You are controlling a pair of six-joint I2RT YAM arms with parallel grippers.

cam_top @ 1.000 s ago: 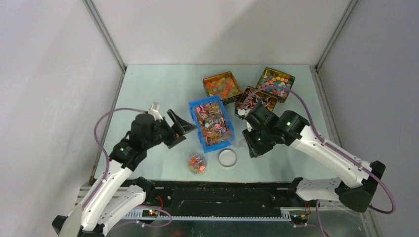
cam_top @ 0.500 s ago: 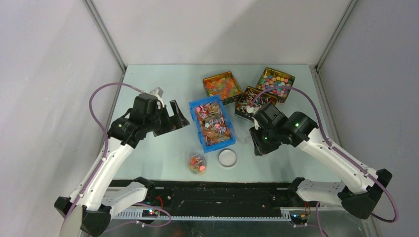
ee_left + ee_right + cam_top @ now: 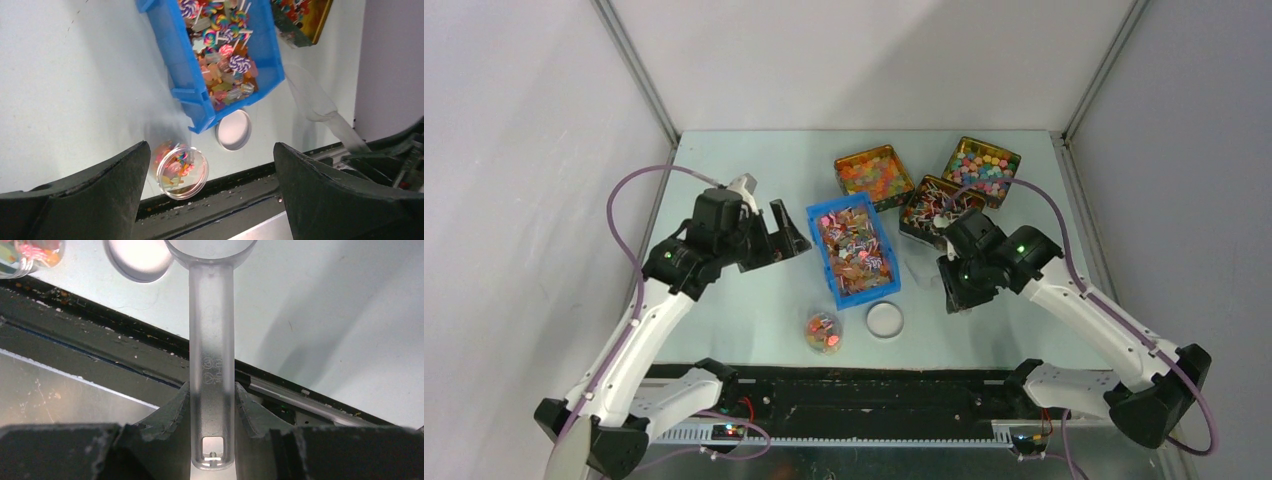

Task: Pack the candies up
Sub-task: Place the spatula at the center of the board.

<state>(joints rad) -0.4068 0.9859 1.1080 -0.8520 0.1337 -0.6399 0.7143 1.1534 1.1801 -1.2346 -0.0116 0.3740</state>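
Observation:
The candies (image 3: pixel 852 252) are small mixed pink, red, orange and brown sweets filling a blue bin (image 3: pixel 818 216) at mid-table; they also show in the left wrist view (image 3: pixel 222 60). A small clear jar (image 3: pixel 824 331) near the front edge holds some candies (image 3: pixel 177 167). Its white round lid (image 3: pixel 885 319) lies just to its right. My right gripper (image 3: pixel 948 284) is shut on the handle of a clear plastic scoop (image 3: pixel 212 330), right of the bin; the scoop bowl is cut off in the right wrist view. My left gripper (image 3: pixel 786 238) is open and empty, above the table left of the bin.
Three gold tins stand behind the bin: orange-red sweets (image 3: pixel 873 173), red-and-white striped pieces (image 3: pixel 934 207), pastel round sweets (image 3: pixel 981 167). The black front rail (image 3: pixel 874 390) runs along the near edge. Grey walls close in the table's sides and back.
My left arm has shifted a little and turned, its open gripper still beside the bin. My right gripper has drifted right with the scoop.

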